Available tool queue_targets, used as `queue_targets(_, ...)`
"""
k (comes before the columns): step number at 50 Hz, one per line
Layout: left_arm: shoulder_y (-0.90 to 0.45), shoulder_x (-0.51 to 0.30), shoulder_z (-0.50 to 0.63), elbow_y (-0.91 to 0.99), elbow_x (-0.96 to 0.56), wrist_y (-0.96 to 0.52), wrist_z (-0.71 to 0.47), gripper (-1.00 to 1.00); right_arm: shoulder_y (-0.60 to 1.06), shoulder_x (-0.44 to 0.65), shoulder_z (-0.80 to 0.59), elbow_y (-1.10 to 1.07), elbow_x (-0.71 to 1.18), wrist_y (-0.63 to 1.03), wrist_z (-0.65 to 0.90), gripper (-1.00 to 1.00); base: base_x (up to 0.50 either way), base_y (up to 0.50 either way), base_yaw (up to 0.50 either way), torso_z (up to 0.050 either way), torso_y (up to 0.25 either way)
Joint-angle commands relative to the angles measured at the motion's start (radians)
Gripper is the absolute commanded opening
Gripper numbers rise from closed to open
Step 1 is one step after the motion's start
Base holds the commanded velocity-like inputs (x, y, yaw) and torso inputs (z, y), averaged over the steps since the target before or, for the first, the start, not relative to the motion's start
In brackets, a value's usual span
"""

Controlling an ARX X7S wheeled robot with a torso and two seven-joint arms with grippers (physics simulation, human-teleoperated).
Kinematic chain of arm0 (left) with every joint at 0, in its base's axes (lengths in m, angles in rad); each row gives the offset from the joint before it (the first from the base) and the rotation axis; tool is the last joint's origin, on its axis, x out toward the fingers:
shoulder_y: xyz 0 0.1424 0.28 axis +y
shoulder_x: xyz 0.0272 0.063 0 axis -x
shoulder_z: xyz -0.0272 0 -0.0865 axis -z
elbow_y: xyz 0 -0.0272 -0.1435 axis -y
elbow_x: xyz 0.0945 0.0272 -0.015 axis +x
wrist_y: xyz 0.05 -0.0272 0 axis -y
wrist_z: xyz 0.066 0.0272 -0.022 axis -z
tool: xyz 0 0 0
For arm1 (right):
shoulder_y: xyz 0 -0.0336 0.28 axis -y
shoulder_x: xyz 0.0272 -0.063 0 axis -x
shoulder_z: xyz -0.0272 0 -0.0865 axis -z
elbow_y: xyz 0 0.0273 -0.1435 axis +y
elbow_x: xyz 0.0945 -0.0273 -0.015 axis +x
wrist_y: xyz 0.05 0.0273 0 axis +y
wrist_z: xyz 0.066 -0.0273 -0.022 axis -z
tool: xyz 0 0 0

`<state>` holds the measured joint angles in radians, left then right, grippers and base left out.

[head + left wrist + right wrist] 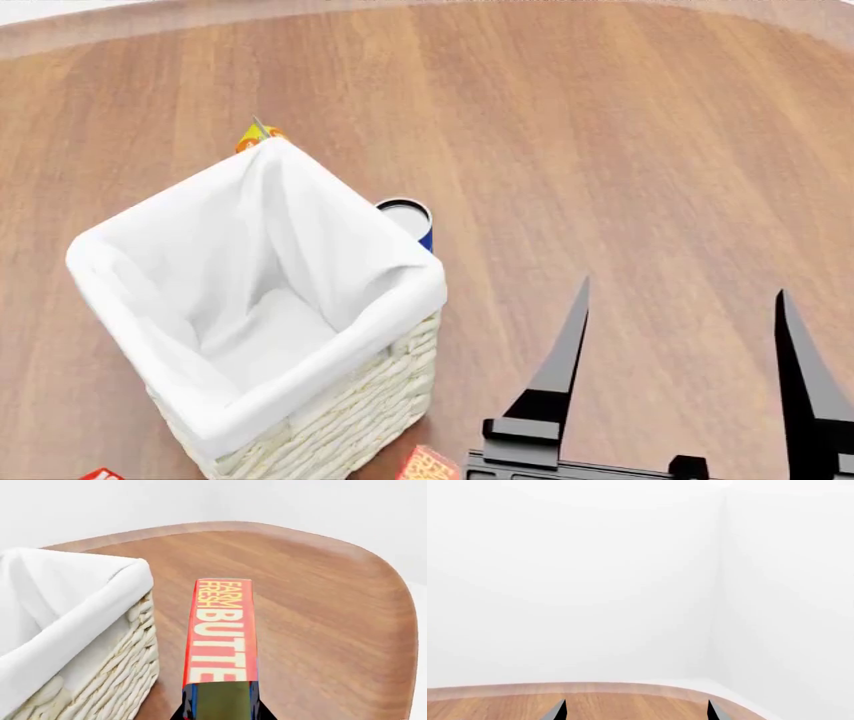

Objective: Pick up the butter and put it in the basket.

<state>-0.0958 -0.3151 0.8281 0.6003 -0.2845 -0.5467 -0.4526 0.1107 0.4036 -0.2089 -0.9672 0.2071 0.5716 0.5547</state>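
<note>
1. Red and orange-yellow rectangular butter box (220,630), small and cardboard-looking, clamped at one end between the dark fingers of the left gripper (221,707), long side pointing away from the wrist, just beside the woven wall of the tall cream-white wicker basket (127,665) with its white cloth liner. Same box glimpsed in the head view (427,465), off the basket's (360,400) near corner. Height above the brown wooden table (313,610) hard to judge.
2. Step in hand, by judgement: carry over the rim, then release inside.
3. Raise first, straight up beside the basket, until the low end of the butter box sits clearly above the folded liner. Sideways travel too early would likely catch the cloth or shove the basket.
4. Then swing across toward the middle of the basket's opening, not merely over the rim. White liner sloping inward, so a drop near the edge could lodge on the fold.
5. Hold the squeeze firm through the move: a grasp on one end only, so probably prone to pivoting.
6. Lower a little into the opening before letting go.
7. Leave alone the blue round can (407,215) with a white top, touching or nearly touching the basket's far side.
8. Right gripper (681,370) spread wide and empty, well apart from the basket; best parked there.
</note>
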Motion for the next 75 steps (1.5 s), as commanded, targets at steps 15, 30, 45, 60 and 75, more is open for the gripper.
queue_targets(15, -0.096, -0.017, -0.065, 0.15, 0.017, -0.126, -0.059, -1.0, 0.002, 0.011, -0.004, 0.0, 0.009, -0.004, 0.014, 1.0, 0.0, 0.0, 0.0, 0.001, 0.001)
queue_targets(30, -0.183, 0.005, -0.091, 0.306, -0.033, -0.309, -0.081, -1.0, 0.005, 0.017, -0.008, 0.0, 0.017, -0.006, 0.021, 1.0, 0.0, 0.0, 0.0, 0.0, 0.001)
queue_targets(45, -0.457, 0.082, -0.334, 0.443, -0.222, -0.648, -0.104, -1.0, 0.006, 0.024, -0.006, -0.004, 0.027, -0.006, 0.03, 1.0, 0.0, 0.0, 0.0, 0.001, 0.001)
queue_targets(60, -0.691, 0.056, -0.512, 0.314, -0.356, -0.746, -0.05, -1.0, 0.002, 0.029, -0.007, 0.01, 0.036, -0.026, 0.035, 1.0, 0.0, 0.0, 0.0, 0.001, 0.001)
queue_targets(75, -0.967, -0.015, -0.534, 0.081, -0.399, -0.84, 0.069, -1.0, -0.001, 0.04, 0.003, -0.001, 0.05, -0.024, 0.045, 1.0, 0.0, 0.0, 0.0, 0.0, 0.001)
